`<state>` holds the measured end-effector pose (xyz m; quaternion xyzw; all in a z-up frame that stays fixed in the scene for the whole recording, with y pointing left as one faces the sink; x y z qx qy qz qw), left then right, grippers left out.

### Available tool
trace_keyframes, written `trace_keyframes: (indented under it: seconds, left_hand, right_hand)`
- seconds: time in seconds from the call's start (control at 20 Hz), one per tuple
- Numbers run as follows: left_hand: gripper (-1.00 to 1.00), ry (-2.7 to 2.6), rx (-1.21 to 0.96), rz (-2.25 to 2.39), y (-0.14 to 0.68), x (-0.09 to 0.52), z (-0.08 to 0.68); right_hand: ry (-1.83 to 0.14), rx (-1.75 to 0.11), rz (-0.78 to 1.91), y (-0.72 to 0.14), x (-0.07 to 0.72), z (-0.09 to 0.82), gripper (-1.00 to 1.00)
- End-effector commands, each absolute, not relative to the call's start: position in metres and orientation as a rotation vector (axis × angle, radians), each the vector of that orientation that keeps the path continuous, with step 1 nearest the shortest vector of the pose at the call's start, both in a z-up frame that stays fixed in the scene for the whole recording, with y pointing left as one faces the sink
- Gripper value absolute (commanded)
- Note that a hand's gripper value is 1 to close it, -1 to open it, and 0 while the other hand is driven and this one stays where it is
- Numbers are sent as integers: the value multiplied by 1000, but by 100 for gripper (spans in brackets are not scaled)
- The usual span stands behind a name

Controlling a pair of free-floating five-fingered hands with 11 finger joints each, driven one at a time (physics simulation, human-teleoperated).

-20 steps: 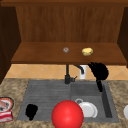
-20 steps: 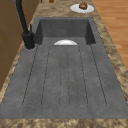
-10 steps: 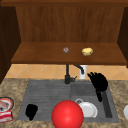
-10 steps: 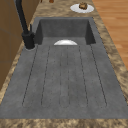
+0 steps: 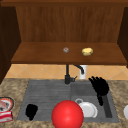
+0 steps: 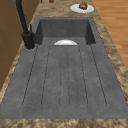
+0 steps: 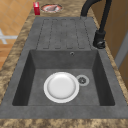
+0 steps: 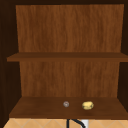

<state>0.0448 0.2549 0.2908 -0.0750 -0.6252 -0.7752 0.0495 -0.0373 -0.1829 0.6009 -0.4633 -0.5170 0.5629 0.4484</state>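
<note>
Right hand (image 5: 100, 86) hovers over the sink basin (image 7: 35, 82), fingers spread toward the upper left, grasping nothing. The white plate (image 7: 61, 87) lies on the basin floor at its seven o'clock, untouched. Left hand (image 5: 31, 111) hangs over the drainboard, fingers unclear.

Open wooden wall cabinet (image 8: 67, 75) over a speckled stone counter (image 6: 62, 8).
Tan tiled backsplash (image 5: 37, 71) behind; wood floor (image 6: 112, 22) alongside.

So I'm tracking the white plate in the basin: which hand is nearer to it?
The right hand, hovering just up and right of the white plate. The left hand hangs far left, over the draining board.
</note>
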Motion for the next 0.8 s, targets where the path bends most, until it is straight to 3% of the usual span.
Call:
trace_keyframes:
  seconds: [0.0,0.75]
  left_hand:
    - [0,-1905,-228,-2362,255,45,291]
    - [0,-1905,-228,-2362,255,45,291]
  right_hand:
    - [-1284,-1151,1383,-185,-38,601,-100]
    - [-1205,-1062,1427,-181,41,680,-100]
